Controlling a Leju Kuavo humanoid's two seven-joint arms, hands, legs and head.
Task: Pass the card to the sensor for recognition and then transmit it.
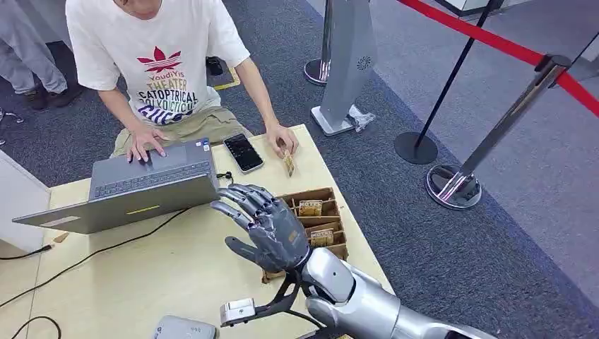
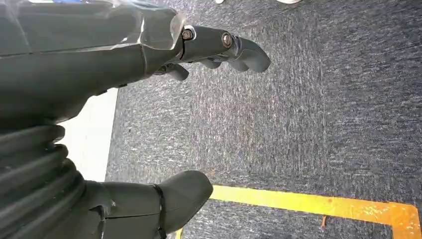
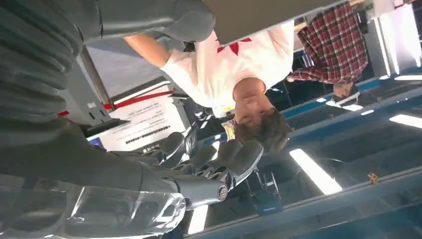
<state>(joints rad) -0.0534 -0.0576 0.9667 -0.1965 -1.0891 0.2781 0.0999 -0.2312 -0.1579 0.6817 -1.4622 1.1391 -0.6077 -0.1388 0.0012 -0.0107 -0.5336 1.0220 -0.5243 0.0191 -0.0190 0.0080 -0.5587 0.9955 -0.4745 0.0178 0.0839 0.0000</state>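
— Right hand (image 1: 267, 227)?
— Raised on a bent silver arm, fingers spread, slightly curled, holding nothing.
— Left hand (image 2: 149, 64)?
— Hanging low, fingers loosely curled, thumb apart, nothing held.

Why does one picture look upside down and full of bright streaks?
Right wrist view: the camera is turned, so the person hangs inverted, and ceiling lights glare. Head view: even light, sharp on the right hand. Left wrist view: the left hand looms large over carpet.

A pale wooden desk (image 1: 176, 265) fills the lower left of the frame; on it lie a grey laptop (image 1: 134, 187), a black phone (image 1: 244, 152), a brown compartmented card box (image 1: 318, 215), black cables (image 1: 92, 256).
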